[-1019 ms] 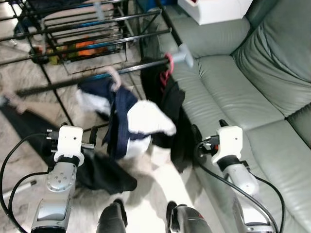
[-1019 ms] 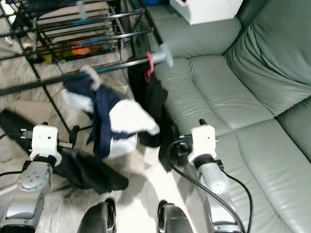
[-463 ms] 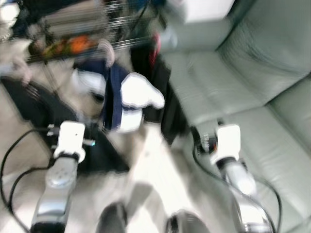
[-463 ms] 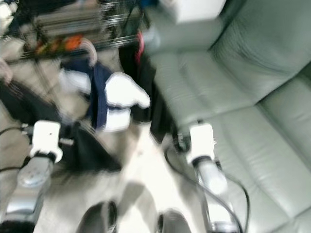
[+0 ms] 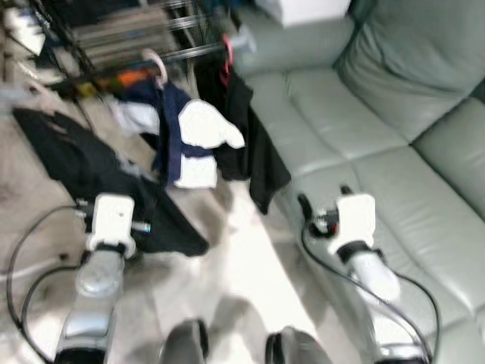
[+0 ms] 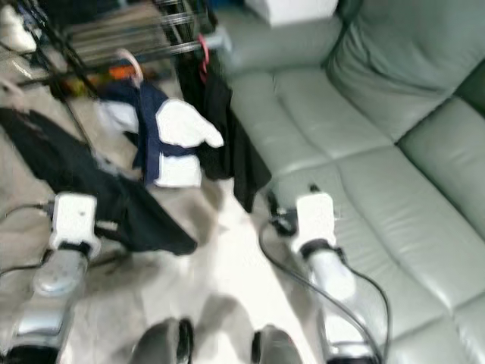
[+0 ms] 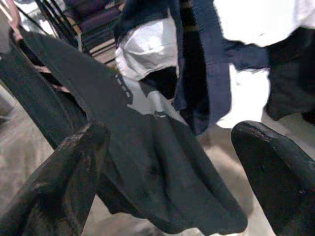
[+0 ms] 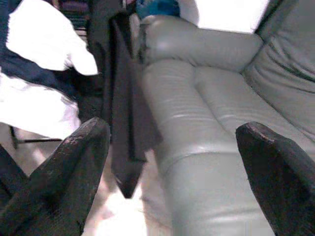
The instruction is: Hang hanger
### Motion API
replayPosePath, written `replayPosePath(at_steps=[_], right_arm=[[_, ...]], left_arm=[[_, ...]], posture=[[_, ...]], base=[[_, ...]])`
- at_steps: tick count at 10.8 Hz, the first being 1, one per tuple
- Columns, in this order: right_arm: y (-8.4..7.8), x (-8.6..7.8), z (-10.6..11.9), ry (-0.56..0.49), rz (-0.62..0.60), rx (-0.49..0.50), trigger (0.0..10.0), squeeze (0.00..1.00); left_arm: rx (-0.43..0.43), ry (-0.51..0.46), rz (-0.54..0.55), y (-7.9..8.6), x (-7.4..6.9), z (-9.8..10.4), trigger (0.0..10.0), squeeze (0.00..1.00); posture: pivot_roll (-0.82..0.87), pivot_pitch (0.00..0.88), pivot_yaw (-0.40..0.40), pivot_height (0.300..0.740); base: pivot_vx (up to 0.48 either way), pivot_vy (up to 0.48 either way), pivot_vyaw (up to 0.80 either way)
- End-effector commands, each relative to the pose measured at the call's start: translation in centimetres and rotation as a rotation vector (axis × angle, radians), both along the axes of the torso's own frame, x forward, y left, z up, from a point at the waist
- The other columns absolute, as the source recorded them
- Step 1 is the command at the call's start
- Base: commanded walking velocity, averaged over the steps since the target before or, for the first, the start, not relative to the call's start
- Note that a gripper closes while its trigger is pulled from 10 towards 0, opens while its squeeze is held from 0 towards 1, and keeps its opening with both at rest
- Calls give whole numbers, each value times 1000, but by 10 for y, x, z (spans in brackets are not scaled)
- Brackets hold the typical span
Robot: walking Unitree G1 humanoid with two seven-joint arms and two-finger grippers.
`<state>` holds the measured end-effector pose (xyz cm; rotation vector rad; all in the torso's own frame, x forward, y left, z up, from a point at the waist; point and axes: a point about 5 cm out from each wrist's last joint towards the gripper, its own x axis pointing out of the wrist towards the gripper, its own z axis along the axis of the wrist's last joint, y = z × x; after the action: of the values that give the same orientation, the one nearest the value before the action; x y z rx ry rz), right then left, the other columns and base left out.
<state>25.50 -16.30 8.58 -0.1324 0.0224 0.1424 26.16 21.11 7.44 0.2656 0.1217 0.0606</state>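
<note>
A pink hanger (image 5: pixel 156 65) with a navy and white garment (image 5: pixel 191 136) hangs on the black drying rack's rail (image 5: pixel 178 54). Beside it, a red hanger (image 5: pixel 226 50) carries a black garment (image 5: pixel 248 136). Another black garment (image 5: pixel 83 167) hangs lower to the left. My left gripper (image 7: pixel 172 172) is open and holds nothing; it faces the dark garments from a short way off. My right gripper (image 8: pixel 170 172) is also open and holds nothing, pointing at the sofa's arm and the black garment (image 8: pixel 118 98).
A grey-green leather sofa (image 5: pixel 379 114) runs along my right side, close to my right arm. A white box (image 5: pixel 303 9) sits at its far end. The rack (image 5: pixel 98 38) stands ahead to the left, with pale floor (image 5: pixel 242 258) between it and my feet (image 5: pixel 186 345).
The whole picture has shifted and was blurred half a second ago, so the camera has moved; the rack now sits higher and farther off. Both arms keep the same pose.
</note>
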Motion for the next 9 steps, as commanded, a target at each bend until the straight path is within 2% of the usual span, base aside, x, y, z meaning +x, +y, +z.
replayPosePath(at_steps=[1, 2, 3, 5, 9], right_arm=[[0, 0, -3, 6, -3, 14, 10000, 518], [-1, 2, -5, 6, -4, 11, 10000, 51], [-3, 2, -7, -1, -13, -10, 10000, 0], [-8, -3, -15, 12, -30, -22, 10000, 0], [-8, -10, -23, 15, -39, -26, 10000, 0]], left_arm=[[-1, -6, 34, 7, 3, 0, 10000, 0], [-18, -12, 51, 6, 5, -1, 10000, 0], [-19, -23, 46, 1, 6, -1, 10000, 0], [-7, -30, 18, -7, 4, -6, 10000, 0], [33, -13, 47, 0, -2, -17, 10000, 0]], posture=[[-43, 42, 17, 740], [-40, 8, 12, 740], [-40, 0, 12, 740], [-48, 0, 27, 740], [-66, 0, 46, 740]], base=[[0, 0, 0], [0, 0, 0], [0, 0, 0], [0, 0, 0], [0, 0, 800]])
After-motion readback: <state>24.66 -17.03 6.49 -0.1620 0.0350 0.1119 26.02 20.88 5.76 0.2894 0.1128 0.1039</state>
